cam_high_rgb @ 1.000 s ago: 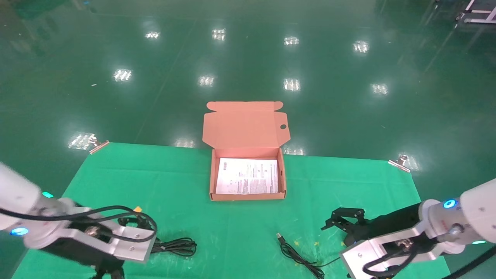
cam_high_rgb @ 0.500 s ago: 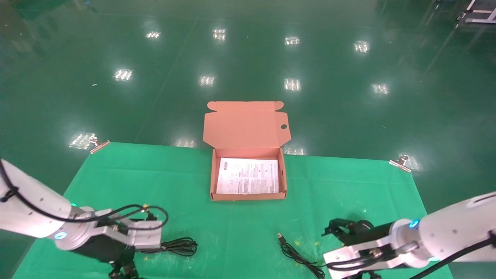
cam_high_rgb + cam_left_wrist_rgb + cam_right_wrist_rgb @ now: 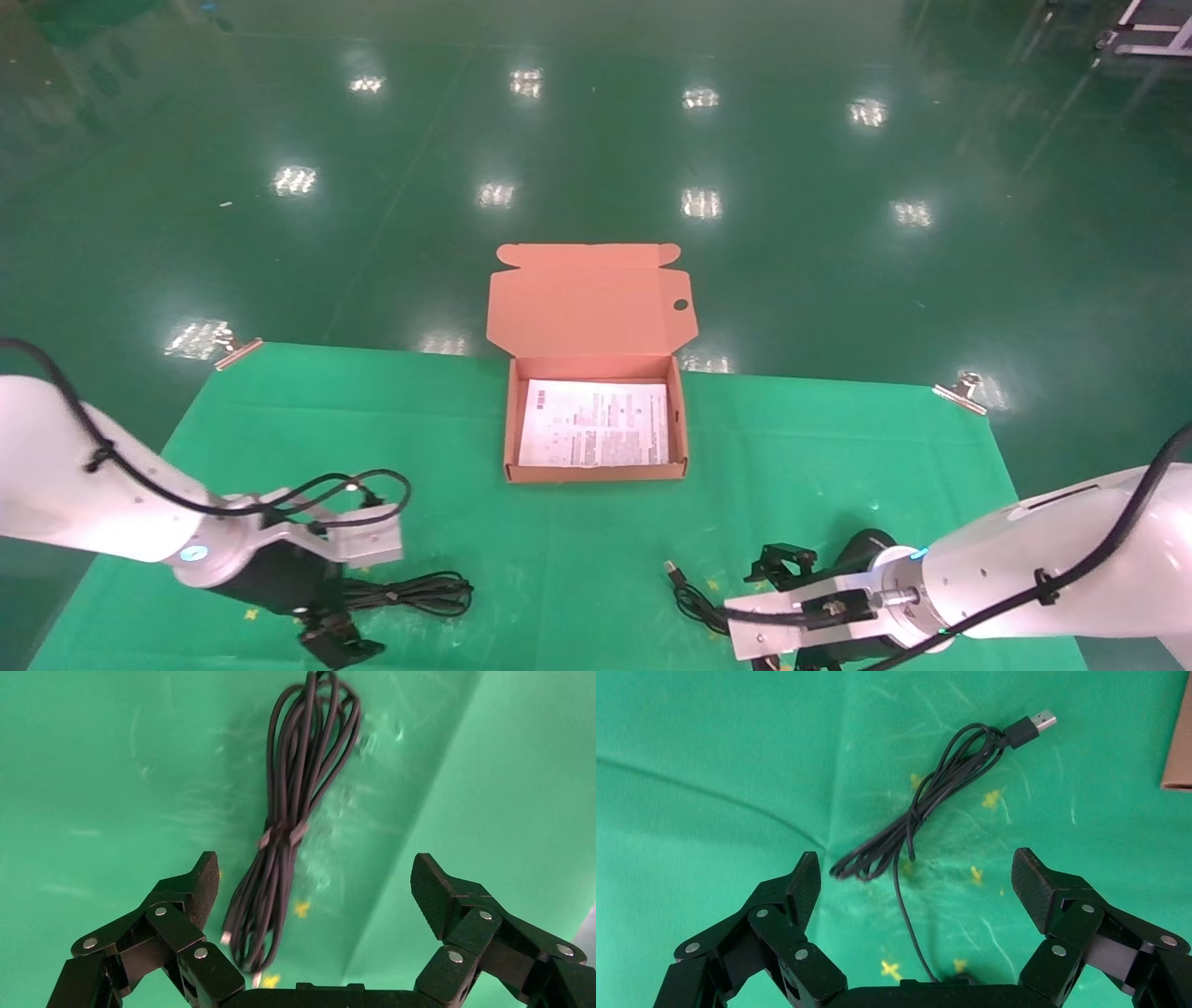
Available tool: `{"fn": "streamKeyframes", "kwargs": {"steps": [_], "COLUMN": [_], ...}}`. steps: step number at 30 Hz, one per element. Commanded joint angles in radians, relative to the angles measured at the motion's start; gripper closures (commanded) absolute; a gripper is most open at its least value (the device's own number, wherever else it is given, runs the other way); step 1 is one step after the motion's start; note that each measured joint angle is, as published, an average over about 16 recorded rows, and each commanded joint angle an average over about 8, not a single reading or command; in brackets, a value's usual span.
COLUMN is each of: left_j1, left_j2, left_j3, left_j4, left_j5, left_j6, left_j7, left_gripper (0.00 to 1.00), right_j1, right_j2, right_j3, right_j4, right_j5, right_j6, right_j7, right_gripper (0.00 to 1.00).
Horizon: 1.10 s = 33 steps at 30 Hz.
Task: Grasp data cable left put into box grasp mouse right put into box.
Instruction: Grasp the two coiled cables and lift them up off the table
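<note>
Inside, the box (image 3: 596, 473) holds only a leaflet (image 3: 594, 424) (lid up)

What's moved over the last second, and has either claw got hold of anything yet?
Both arms swung in and down toward their targets. The left claw now hangs open over the data cable; the right claw hangs open over the mouse's cord. The mouse itself is largely hidden behind the right arm. Nothing is gripped yet. The data cable, the cord and the open box lie where they were.
</note>
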Motion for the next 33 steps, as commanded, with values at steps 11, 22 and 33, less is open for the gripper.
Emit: {"fn": "streamKeyframes", "kwargs": {"steps": [11, 22, 33], "left_j1": [-0.016, -0.023, -0.023], "left_j2": [0.087, 0.109, 0.104], "left_j3": [-0.008, -0.019, -0.015], "left_j4": [0.226, 0.298, 0.282], "left_j5": [-0.01, -0.026, -0.022], "left_j6": [-0.069, -0.077, -0.076], "left_j7": [0.13, 0.189, 0.179], "left_gripper": [0.15, 1.0, 1.0], "right_j1": [0.003, -0.001, -0.001], "right_j2": [-0.095, -0.123, -0.117], "right_j3": [0.005, 0.011, 0.009], "right_j4": [-0.226, -0.305, -0.29], "right_j5": [0.015, 0.029, 0.025], "right_j6": [0.062, 0.099, 0.092], "right_j7": [-0.018, -0.048, -0.042], "right_gripper": [0.0, 1.0, 1.0]}}
